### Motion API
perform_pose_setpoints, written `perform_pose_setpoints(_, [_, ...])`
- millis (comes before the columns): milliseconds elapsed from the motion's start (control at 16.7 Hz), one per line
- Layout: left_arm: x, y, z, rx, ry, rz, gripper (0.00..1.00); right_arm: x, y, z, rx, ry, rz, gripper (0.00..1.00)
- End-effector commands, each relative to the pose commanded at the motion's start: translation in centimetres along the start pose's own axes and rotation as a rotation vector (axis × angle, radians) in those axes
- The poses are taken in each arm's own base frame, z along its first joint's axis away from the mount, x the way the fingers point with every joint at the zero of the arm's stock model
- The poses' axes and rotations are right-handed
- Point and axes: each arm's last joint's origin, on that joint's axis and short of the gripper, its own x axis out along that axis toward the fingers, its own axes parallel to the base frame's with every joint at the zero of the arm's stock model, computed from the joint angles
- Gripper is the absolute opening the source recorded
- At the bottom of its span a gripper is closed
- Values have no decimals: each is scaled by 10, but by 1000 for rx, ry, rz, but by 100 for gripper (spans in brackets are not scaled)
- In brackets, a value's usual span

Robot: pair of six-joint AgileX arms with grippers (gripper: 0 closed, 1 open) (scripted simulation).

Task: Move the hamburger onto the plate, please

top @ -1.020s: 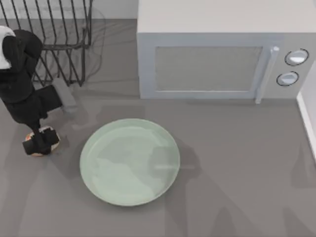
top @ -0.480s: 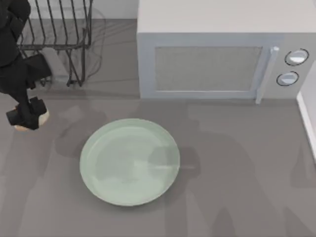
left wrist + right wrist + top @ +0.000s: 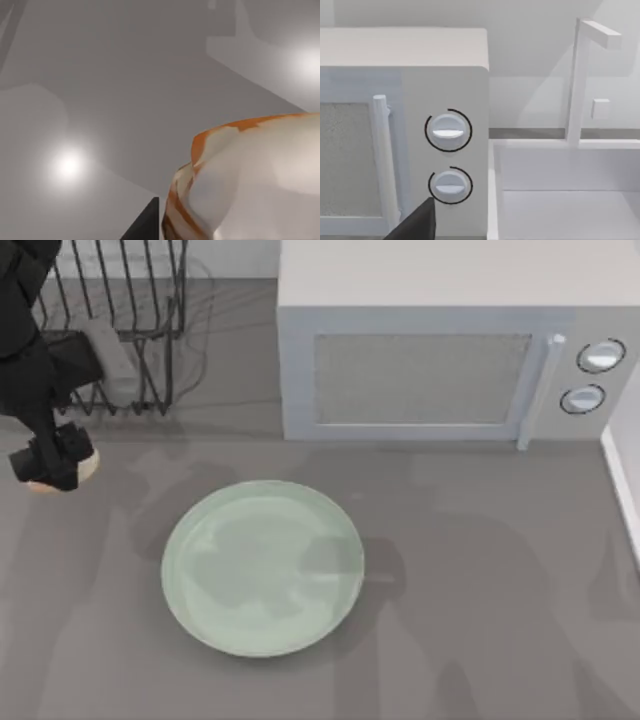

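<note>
My left gripper point(image 3: 50, 462) is at the table's far left, shut on the hamburger point(image 3: 86, 468), whose tan edge peeks out beside the black fingers. Close up in the left wrist view, the hamburger point(image 3: 250, 175) is a cream-white lump with orange patches, held above the grey table. The pale mint-green plate point(image 3: 262, 567) lies flat at the middle of the table, well to the right of the gripper, with nothing on it. A dark part of my right gripper point(image 3: 415, 225) shows in the right wrist view, facing the microwave's knobs.
A grey microwave point(image 3: 430, 370) stands at the back, right of centre. A black wire rack point(image 3: 120, 320) stands at the back left, just behind my left arm. A white sink point(image 3: 560, 200) with a faucet point(image 3: 580, 75) borders the table's right side.
My left gripper has carried the hamburger up off the table, moving left and toward the back, away from the plate. Over the last half second it barely moved.
</note>
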Motion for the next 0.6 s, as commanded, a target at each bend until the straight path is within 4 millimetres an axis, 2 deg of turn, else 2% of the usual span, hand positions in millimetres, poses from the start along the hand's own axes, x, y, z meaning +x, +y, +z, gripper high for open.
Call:
perform_pose_setpoints(120, [3, -11, 18, 62, 3, -3, 0, 0, 0, 0, 0, 0, 0, 100])
perform_pose_setpoints(240, [7, -30, 45, 160, 6, -6, 0, 0, 0, 0, 0, 0, 0, 100])
perform_pose_setpoints(480, [17, -90, 103, 400, 9, -16, 0, 0, 0, 0, 0, 0, 0, 100])
perform_pose_setpoints(600, [19, -116, 121, 490, 4, -14, 0, 0, 0, 0, 0, 0, 0, 100])
